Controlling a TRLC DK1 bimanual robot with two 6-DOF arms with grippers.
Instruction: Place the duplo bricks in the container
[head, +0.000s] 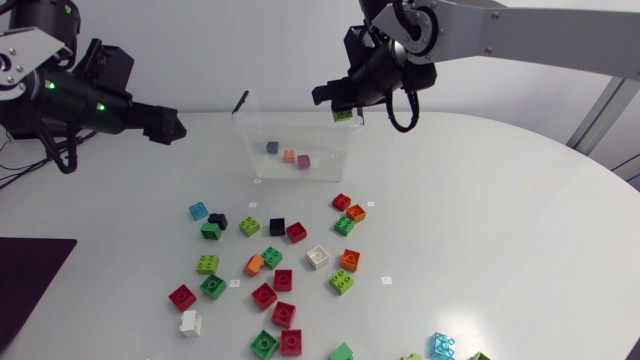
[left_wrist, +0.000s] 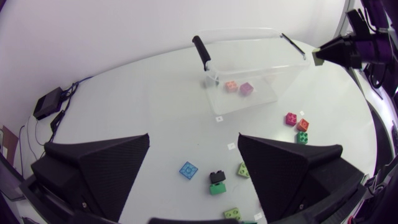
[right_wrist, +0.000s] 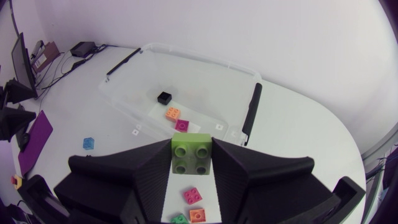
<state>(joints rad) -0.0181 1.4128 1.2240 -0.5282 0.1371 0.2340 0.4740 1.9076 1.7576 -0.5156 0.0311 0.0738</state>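
A clear plastic container (head: 328, 148) stands at the back of the table, holding a dark brick (head: 272, 147), an orange brick (head: 289, 155) and a magenta brick (head: 303, 161). My right gripper (head: 345, 108) hangs over the container's right rim, shut on a lime green brick (right_wrist: 191, 154), which also shows in the head view (head: 344, 116). In the right wrist view the container's rim (right_wrist: 205, 57) lies just ahead of the held brick. My left gripper (head: 168, 127) is left of the container, above the table. Its fingers (left_wrist: 112, 165) stand wide open with nothing between them.
Many loose bricks lie in front of the container, among them a blue one (head: 198, 211), a red one (head: 297, 232), a white one (head: 318, 257) and a green one (head: 213, 287). Black handles (left_wrist: 202, 53) sit on the container's short ends.
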